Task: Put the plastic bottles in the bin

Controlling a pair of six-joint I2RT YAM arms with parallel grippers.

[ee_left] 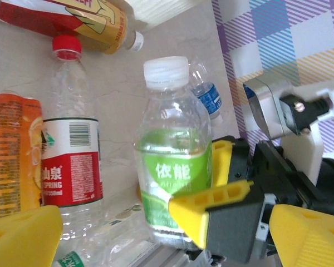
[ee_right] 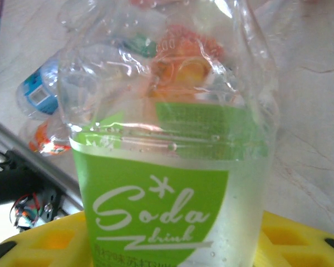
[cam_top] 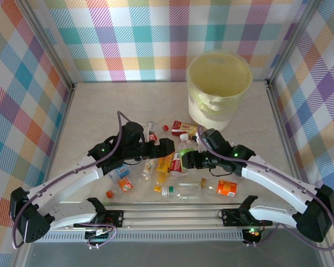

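Note:
A clear bottle with a green label (ee_right: 172, 167) and a white cap is held up above the plastic bottles at the table's middle. My right gripper (ee_right: 172, 247) is shut on its lower body, one yellow finger (ee_left: 211, 207) across the label. That green-label bottle (ee_left: 175, 167) is right in front of my left gripper (ee_left: 167, 250), which is open, its yellow fingertips (ee_left: 22, 233) far apart. From above, the left gripper (cam_top: 166, 147) and right gripper (cam_top: 188, 159) nearly meet. The pale-yellow bin (cam_top: 220, 83) stands at the back right.
Several other bottles lie around: a red-label one (ee_left: 72, 167), an orange-label one (ee_left: 11, 161), a small blue-label one (ee_left: 209, 97), a clear one (cam_top: 181, 191) and an orange-label one (cam_top: 227, 188) near the front rail (cam_top: 167, 214). Checked walls enclose the table.

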